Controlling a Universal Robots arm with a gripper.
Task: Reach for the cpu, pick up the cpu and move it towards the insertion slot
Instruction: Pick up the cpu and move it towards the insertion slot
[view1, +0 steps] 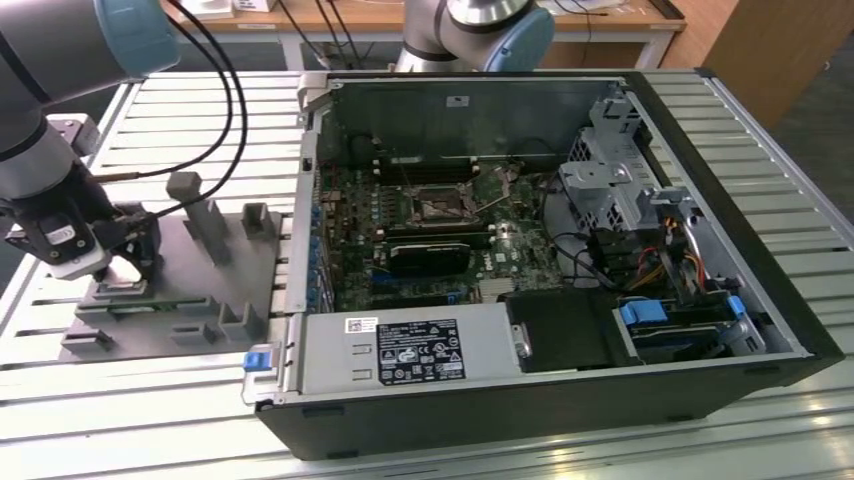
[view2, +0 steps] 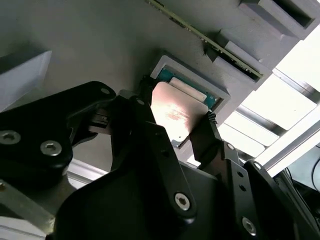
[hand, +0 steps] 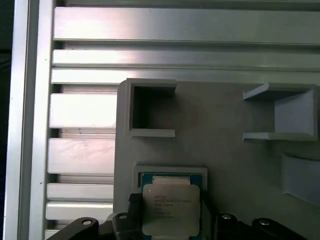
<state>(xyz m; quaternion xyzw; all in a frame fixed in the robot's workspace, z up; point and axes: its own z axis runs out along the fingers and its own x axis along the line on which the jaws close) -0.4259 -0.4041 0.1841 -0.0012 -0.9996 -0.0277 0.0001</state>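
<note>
Clamping cpu (hand: 171, 210) by opposite edges, gripper (view2: 177, 107) fingers are pressed against it; chip is held at square pocket (hand: 170, 170) of grey fixture (view1: 180, 300), well apart from insertion slot (view1: 438, 205) in computer case (view1: 727, 135); lid print cannot be read

grey fixture (view1: 187, 300) on slatted table (view1: 160, 420), just beside open pc case (view1: 747, 200); power supply (view1: 400, 352) and drive cage (view1: 607, 170) inside the case.
</note>
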